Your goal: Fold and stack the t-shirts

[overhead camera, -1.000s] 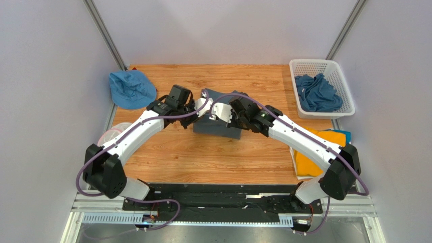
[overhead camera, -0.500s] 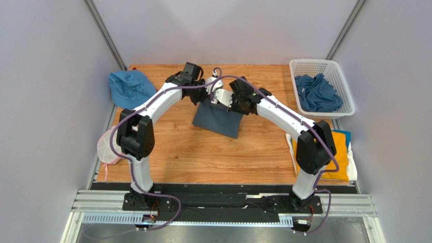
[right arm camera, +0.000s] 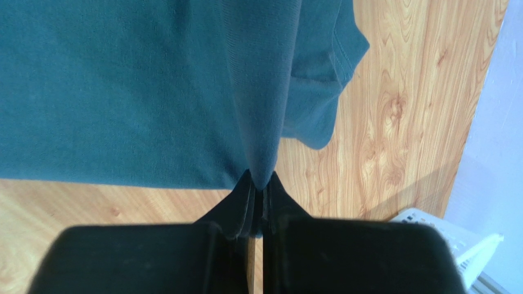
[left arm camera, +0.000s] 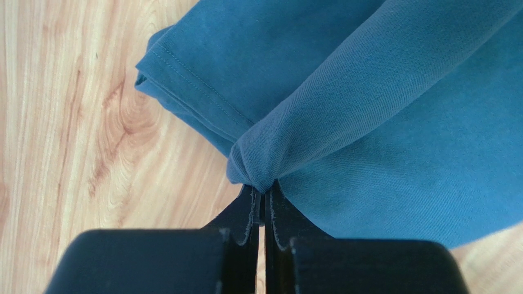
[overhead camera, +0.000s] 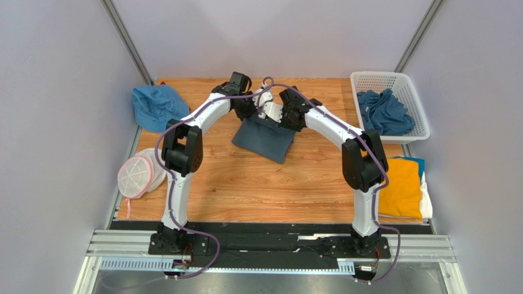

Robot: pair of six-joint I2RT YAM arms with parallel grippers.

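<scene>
T-shirt (overhead camera: 265, 139), slate-blue, pinched by left claw (left arm camera: 263, 195), right claw (right arm camera: 258, 184)

No text, label, brand, number or sign can be read on anything in these pictures.

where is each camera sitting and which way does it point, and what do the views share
Top external: above and behind the bases, looking down on the table; left arm and right arm show whole.
Left wrist: on the left arm, looking along the left gripper, shut on a pinch of the dark blue t-shirt.
Right wrist: on the right arm, looking along the right gripper, shut on the same shirt; white basket corner lower right.
Shared: all three see that shirt and the table.
</scene>
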